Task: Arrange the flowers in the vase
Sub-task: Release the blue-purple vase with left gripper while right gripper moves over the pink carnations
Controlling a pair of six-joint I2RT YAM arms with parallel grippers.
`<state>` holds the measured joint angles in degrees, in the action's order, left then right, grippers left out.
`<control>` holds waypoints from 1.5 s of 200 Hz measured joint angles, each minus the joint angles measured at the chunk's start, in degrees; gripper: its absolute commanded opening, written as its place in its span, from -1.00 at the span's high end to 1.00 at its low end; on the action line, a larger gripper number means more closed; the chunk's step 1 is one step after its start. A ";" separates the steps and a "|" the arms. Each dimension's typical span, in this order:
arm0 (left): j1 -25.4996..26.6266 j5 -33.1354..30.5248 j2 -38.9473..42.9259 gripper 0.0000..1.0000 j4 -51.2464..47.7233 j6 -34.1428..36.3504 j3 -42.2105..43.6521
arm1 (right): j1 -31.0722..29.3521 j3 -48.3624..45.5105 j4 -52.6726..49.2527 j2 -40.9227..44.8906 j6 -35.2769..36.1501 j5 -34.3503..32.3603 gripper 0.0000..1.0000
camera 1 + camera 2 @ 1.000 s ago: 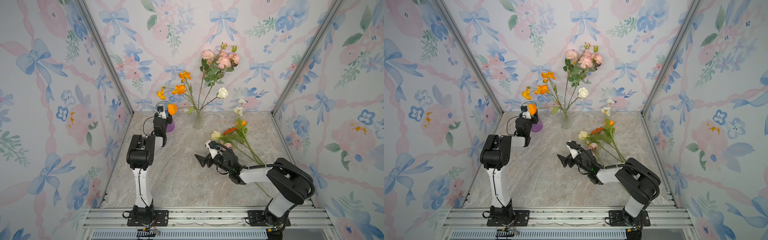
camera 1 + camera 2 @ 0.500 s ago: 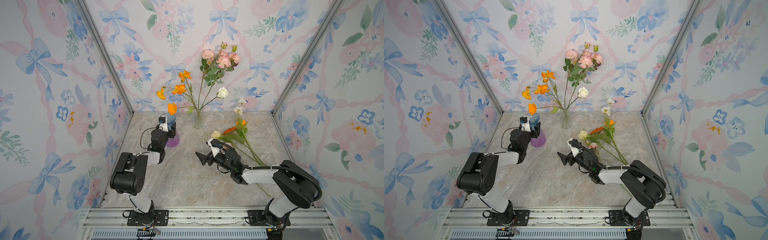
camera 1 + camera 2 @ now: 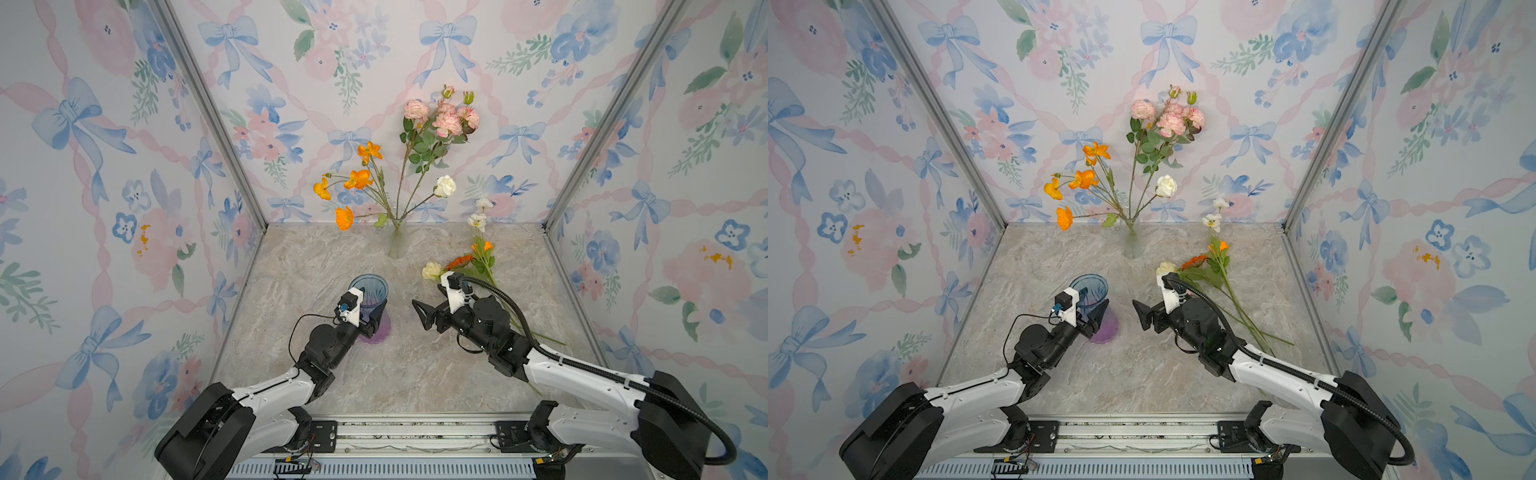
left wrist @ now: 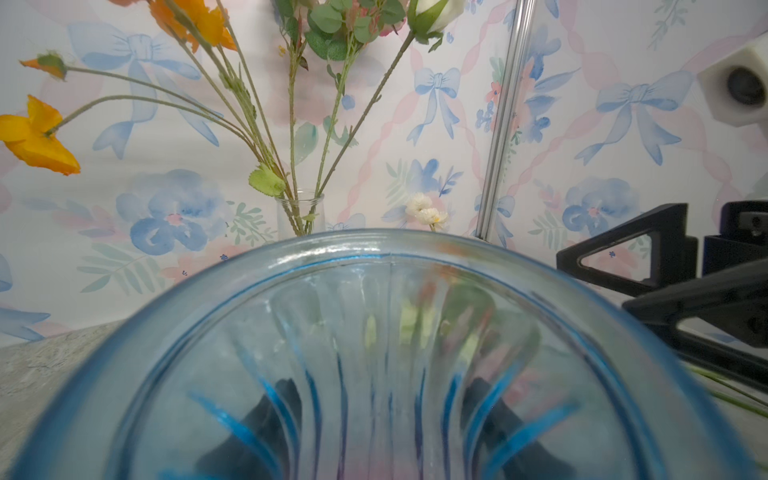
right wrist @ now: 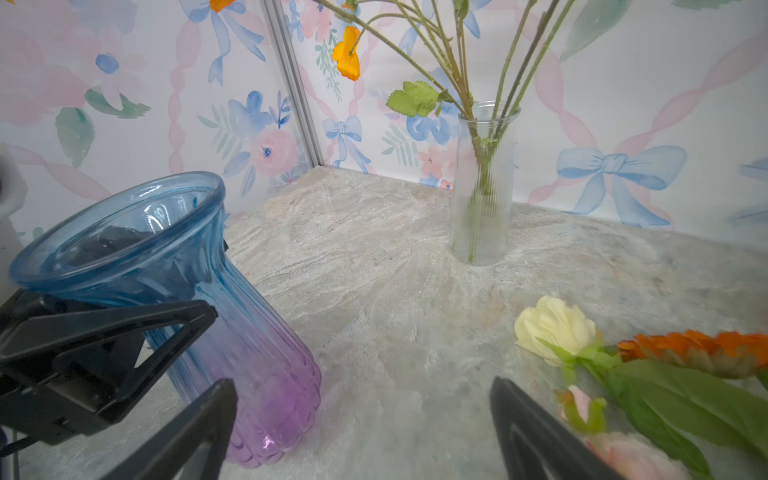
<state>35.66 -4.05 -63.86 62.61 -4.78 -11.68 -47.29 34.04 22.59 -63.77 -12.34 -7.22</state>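
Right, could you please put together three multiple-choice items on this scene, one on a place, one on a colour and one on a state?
1. Where do the loose flowers lie?
A. On the table, on its right side.
B. Inside the held vase.
C. On the front rail.

2. What colour is the vase that the left gripper holds?
A. Clear all over.
B. Blue above, purple below.
C. Green.

3. How is the right gripper?
A. Shut on a stem.
B. Open and empty.
C. Shut on a bloom.

Answers:
1 A, the stems lie flat on the table in both top views.
2 B, the right wrist view shows the blue neck and purple base.
3 B, its jaws stand apart with nothing between them.
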 measured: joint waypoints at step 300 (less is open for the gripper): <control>4.94 4.57 -29.86 -0.40 15.72 -0.02 -12.26 | 5.99 -4.26 -51.01 30.01 -13.20 -13.33 -0.94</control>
<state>40.60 0.51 -93.71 78.32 -4.80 -23.94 -41.30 29.78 -28.42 -33.76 -25.54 -20.56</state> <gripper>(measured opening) 0.657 0.969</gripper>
